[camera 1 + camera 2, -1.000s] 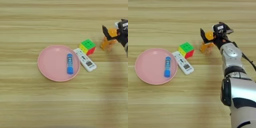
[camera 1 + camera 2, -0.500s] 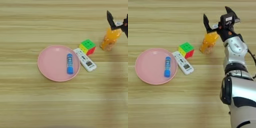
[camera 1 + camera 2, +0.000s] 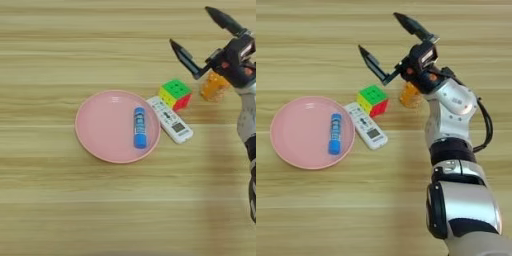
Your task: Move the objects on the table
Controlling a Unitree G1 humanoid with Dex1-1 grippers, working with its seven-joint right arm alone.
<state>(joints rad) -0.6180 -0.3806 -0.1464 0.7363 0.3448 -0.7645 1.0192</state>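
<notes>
Two black fingers of the right gripper point(image 3: 202, 34) stood spread wide in the left eye view, pinching nothing; the orange-drink bottle point(image 3: 214, 87) sat on the table point(image 3: 60, 45) just below and right of them, partly hidden by the wrist. In the right eye view, the blue tube point(image 3: 335, 132) lay lengthwise on the pink plate point(image 3: 296, 150), well left of the gripper.

Surface: wood-grain table point(image 3: 60, 210) | on it: pink plate point(image 3: 102, 130); white remote point(image 3: 170, 120); colour cube point(image 3: 176, 94); orange bottle point(image 3: 214, 87)
</notes>
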